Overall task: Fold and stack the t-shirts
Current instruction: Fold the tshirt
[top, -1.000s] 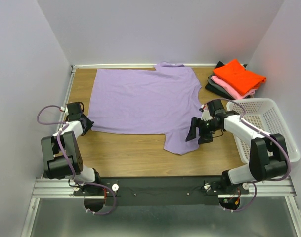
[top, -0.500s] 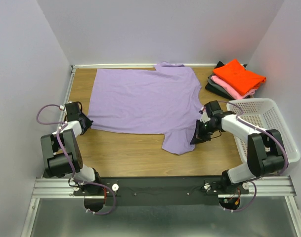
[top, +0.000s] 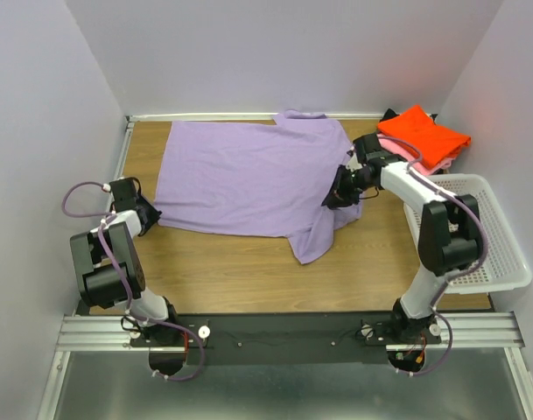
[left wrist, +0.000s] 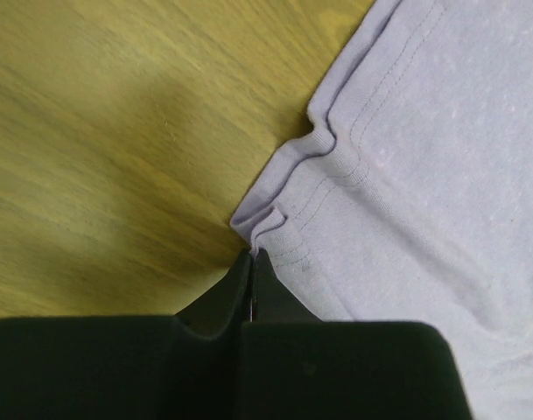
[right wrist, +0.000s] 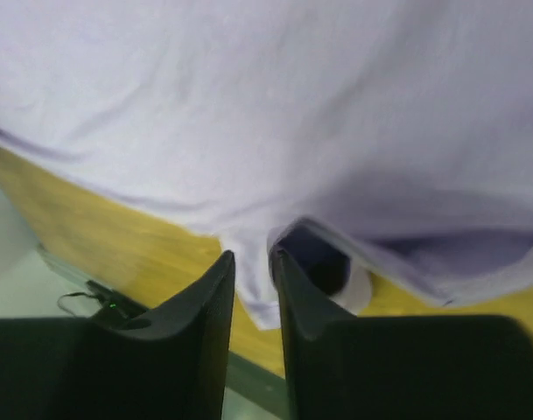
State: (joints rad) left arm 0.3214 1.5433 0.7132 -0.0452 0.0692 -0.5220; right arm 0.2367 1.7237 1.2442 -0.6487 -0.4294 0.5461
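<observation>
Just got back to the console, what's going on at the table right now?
Both arms are on the lavender t-shirt, which lies spread on the table. The left gripper is shut on its near left hem corner, low at the wood. The right gripper is opening and letting go of the right sleeve over the shirt's body, apparently mid-fold. A stack of folded shirts, orange on top, sits at the far right, beyond the white basket.

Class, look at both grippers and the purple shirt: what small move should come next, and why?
Probably the right gripper should open fully, move back to the right and grasp the purple shirt again. It is letting go of the sleeve, lifted and partly folded inward, while the left gripper clamps the hem corner.
</observation>
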